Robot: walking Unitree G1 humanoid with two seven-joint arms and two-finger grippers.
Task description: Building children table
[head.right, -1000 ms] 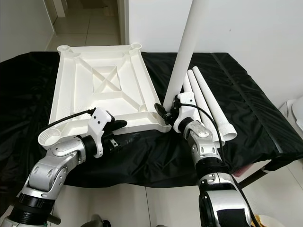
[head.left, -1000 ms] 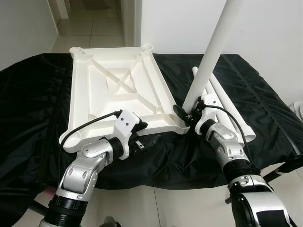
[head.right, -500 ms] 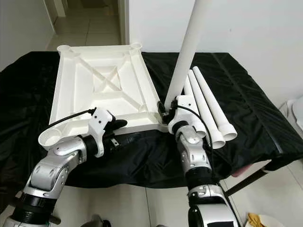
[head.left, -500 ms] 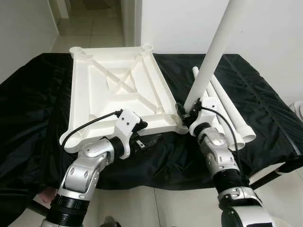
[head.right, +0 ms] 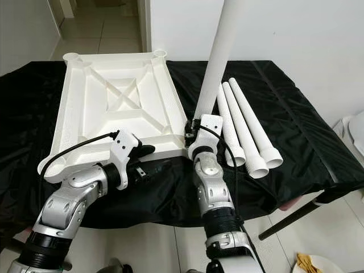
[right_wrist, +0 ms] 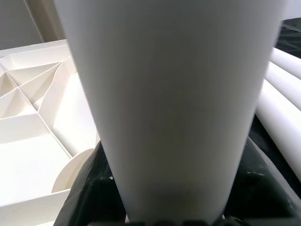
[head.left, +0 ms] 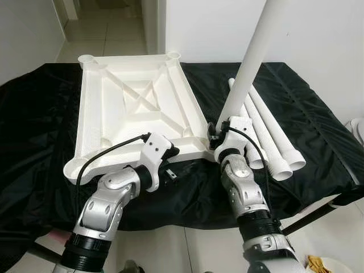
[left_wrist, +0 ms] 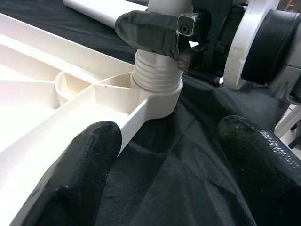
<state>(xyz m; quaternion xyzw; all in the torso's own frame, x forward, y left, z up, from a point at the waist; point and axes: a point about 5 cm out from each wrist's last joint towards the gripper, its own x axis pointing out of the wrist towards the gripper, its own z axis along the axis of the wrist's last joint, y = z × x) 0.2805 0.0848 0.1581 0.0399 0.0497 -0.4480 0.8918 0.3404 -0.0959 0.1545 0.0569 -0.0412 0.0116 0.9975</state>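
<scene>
Seating first leg (head.left: 245,79) in corner socket (left_wrist: 157,92) of inverted white table panel (head.left: 133,108), laid on black-draped tabletop (head.left: 40,119). Right claw (head.left: 219,138) clamped on leg base, held upright; threads visible above socket. Left claw (left_wrist: 164,155) spread wide, nothing gripped, one finger against panel's near edge. Spare legs (head.left: 267,136) lie right of panel. Next judged: leg twisted down until seated, panel braced.

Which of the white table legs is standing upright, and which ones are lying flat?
The leg gripped by the right gripper stands upright in the tabletop's corner socket. The three other legs lie flat beside it on the black cloth.
</scene>
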